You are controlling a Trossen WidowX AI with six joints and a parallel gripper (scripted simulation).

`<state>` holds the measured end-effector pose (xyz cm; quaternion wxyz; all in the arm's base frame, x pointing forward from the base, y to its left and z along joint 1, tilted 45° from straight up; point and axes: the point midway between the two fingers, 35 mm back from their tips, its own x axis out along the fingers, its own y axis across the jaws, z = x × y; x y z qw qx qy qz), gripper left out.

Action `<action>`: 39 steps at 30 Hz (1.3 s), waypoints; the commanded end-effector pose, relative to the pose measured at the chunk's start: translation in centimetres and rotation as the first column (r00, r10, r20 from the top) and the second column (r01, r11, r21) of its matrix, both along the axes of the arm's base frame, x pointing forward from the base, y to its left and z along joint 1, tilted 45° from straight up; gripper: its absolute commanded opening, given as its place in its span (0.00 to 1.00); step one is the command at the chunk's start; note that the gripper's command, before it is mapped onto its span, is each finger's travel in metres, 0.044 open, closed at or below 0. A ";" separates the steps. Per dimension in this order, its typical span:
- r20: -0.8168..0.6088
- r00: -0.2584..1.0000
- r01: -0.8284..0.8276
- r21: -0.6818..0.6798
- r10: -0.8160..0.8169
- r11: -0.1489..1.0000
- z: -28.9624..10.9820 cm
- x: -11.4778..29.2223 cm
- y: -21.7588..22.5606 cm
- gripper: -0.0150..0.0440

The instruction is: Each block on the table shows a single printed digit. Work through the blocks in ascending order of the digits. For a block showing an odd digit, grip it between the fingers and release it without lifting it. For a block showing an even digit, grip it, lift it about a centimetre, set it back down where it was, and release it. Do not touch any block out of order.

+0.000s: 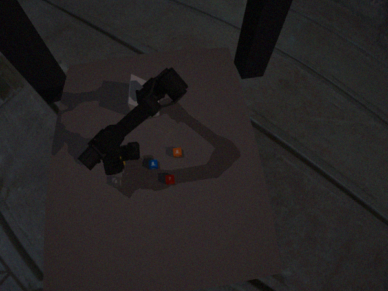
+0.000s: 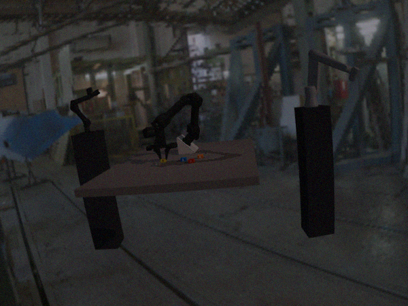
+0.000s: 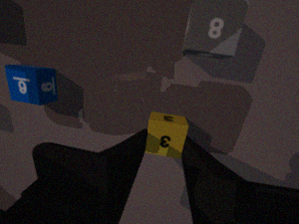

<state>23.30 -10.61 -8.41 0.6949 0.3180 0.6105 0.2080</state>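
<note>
The yellow block (image 1: 123,163) (image 2: 163,161) (image 3: 166,133) shows a 3 and sits on the table. My gripper (image 2: 163,159) (image 3: 164,136) points down and is shut on it, one finger at each side. The arm mostly hides them in the top view. A grey block (image 1: 116,181) (image 3: 215,27) shows an 8. A blue block (image 1: 153,164) (image 2: 183,159) (image 3: 31,85) shows an underlined digit, 6 or 9; I cannot tell which. A red block (image 1: 169,179) (image 2: 191,160) shows a 7. An orange block (image 1: 177,152) (image 2: 200,156) has a digit too small to read.
The table (image 1: 161,233) (image 2: 170,178) carries a pale wedge-shaped base (image 1: 132,92) (image 2: 183,147) under the arm. Dark pillars (image 1: 268,29) (image 2: 316,170) stand beyond the table. The arm's shadow crosses the area around the blocks.
</note>
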 end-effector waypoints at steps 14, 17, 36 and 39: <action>-0.005 1.000 0.004 0.006 -0.004 1.000 0.0 -0.1 0.2 0.77; -0.005 1.000 0.004 0.006 -0.004 1.000 0.0 -0.1 0.2 0.90; -0.008 1.000 0.005 0.001 -0.005 1.000 7.5 -1.8 -7.3 0.67; -0.008 1.000 0.004 0.002 -0.004 1.000 8.3 -2.1 -7.9 0.53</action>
